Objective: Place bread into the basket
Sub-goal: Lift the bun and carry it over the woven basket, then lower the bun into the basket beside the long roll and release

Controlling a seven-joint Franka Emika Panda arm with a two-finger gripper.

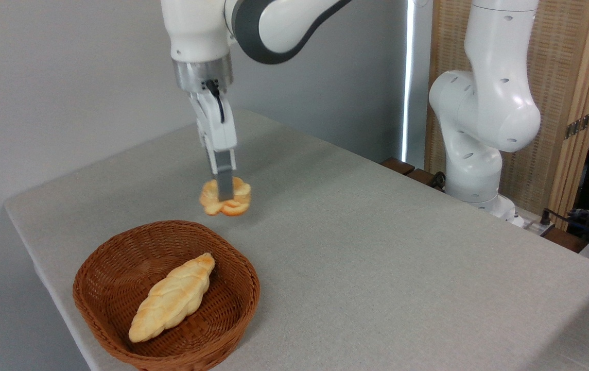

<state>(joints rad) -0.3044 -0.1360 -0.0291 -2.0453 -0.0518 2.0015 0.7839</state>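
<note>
The bread [238, 202], a small golden bun with lobed edges, hangs tilted on its side just above the table, behind the basket's far rim. My gripper [225, 193] comes straight down from above and is shut on it, one finger showing across the bun's front. The basket [100, 286], reddish-brown wicker, stands at the front left of the table, below and to the left of the bun.
A long braided loaf [173, 298] lies diagonally inside the basket. The grey table's left edge [32, 257] runs close beside the basket. The arm's white base [480, 129] stands at the table's far right edge, with cables and a wooden screen behind it.
</note>
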